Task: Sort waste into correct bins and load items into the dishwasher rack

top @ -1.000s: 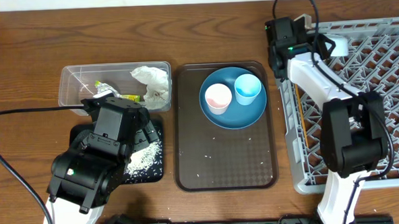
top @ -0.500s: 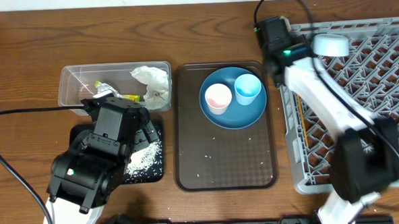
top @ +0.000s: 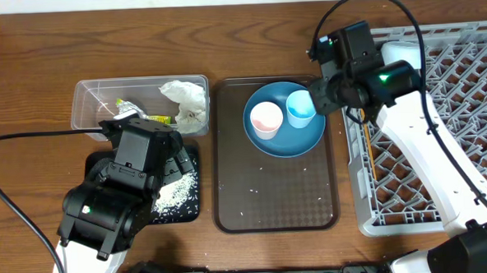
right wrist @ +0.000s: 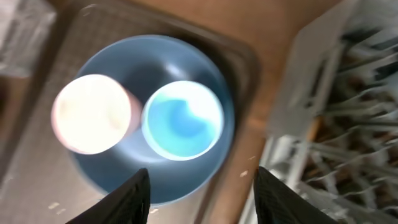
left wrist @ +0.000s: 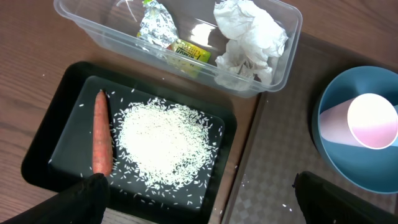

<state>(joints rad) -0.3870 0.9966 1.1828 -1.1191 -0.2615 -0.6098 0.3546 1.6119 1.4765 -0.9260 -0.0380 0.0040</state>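
Note:
The clear tub holds crumpled white paper and the foil wrapper. The black tray holds the carrot and rice. My left gripper is open and empty above the black tray's near edge. The dark blue plate carries the pink cup and the light blue cup. My right gripper is open and empty, hovering beside the light blue cup at the plate's right edge. The grey rack holds the chopsticks and the bowl, which is partly hidden.
The plate sits on the dark brown serving tray, which has a few stray rice grains on it. The rack stands directly right of this tray. My left arm's body covers part of the black tray in the overhead view.
My right arm has swung from the rack's back left corner to the left and forward, over the plate's right edge. The left arm has not moved.

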